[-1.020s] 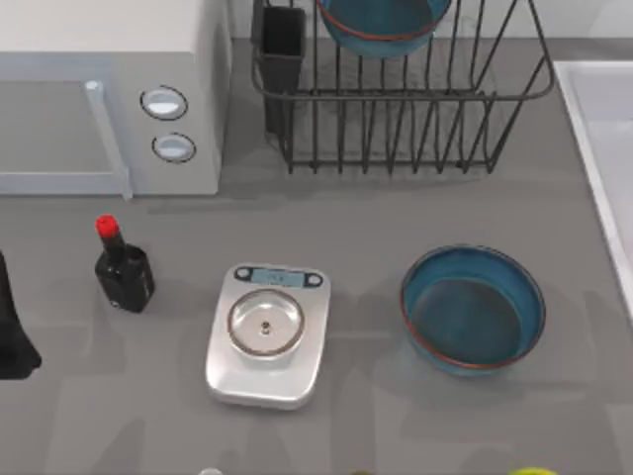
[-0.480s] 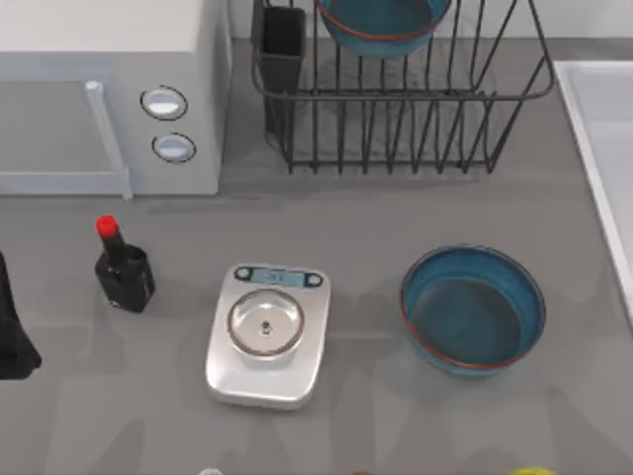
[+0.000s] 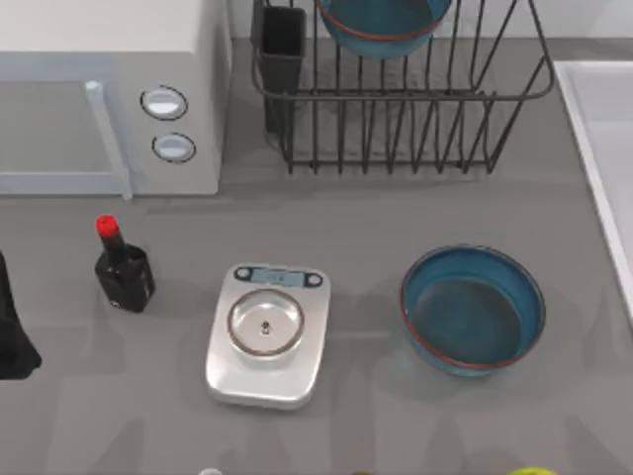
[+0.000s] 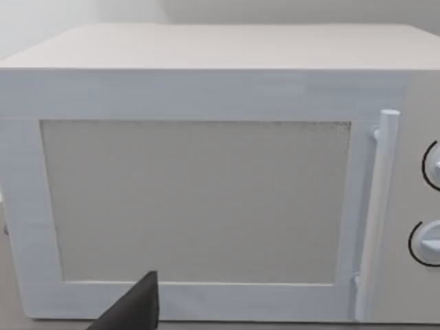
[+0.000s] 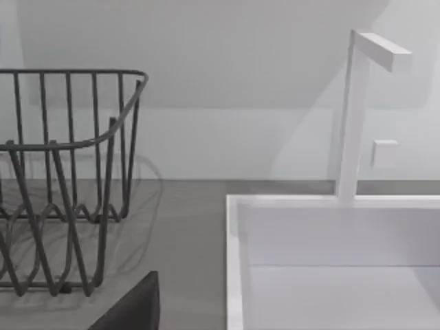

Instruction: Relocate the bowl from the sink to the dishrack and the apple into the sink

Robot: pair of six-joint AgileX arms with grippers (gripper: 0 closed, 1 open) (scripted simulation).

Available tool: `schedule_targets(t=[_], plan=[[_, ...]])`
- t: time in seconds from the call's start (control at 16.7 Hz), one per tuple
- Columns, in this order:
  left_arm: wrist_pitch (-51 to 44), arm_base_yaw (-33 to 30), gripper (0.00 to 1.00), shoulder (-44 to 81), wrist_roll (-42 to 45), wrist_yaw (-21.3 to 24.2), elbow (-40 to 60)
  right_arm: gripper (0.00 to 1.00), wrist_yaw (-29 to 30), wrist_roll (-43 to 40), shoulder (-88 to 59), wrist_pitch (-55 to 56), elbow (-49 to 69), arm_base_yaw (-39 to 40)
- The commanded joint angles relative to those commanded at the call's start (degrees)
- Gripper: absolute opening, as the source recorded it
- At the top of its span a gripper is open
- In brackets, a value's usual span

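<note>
Top view: one bowl (image 3: 473, 310) sits upright on the grey table (image 3: 376, 213), right of centre, near the sink (image 3: 601, 129) rim but outside it. A second matching bowl (image 3: 381, 22) stands in the dishrack (image 3: 406, 94) at the back, beside the dark cutlery cup (image 3: 282, 49). A dark object stands at the left edge. A scale (image 3: 267, 334) sits mid-table, a red-capped bottle (image 3: 123, 269) to its left, the microwave (image 3: 109, 94) back left. A yellow-green fruit (image 3: 532, 473) peeks in at the front edge.

Left wrist view: the microwave door with its handle (image 4: 375, 220) and knobs, plus one dark finger tip (image 4: 130, 311); can't tell if the fingers are spread or closed.

Right wrist view: the sink basin with a white tap (image 5: 357, 103) the top view lacks, the rack end next to it, one dark finger tip (image 5: 130, 306); finger state can't tell.
</note>
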State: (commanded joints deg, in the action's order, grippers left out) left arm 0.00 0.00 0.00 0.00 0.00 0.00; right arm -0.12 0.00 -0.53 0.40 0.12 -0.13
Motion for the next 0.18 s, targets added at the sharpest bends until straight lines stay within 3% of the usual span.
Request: schedule_targets(t=[0.18], plan=[[0.0,0.0,1.0,0.0,0.0,0.0,0.0,1.0,0.1,0.0,0.5,-0.4,-0.1,0.1]])
